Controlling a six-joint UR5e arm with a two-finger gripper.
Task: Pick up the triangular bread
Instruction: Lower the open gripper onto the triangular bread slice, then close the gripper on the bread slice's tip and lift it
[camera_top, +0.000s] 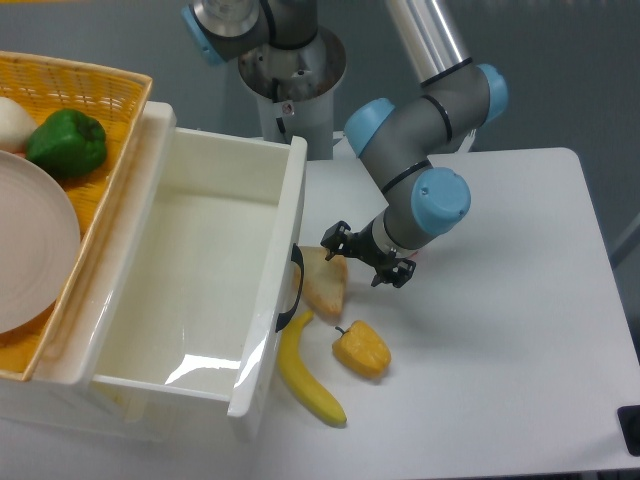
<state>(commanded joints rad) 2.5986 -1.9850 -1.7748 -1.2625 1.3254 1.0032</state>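
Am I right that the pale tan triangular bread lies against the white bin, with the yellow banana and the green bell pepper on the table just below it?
Not quite: the bell pepper beside the yellow banana is yellow, not green. The camera view shows the green pepper up in the wicker basket. The pale tan triangular bread does lie against the white bin.
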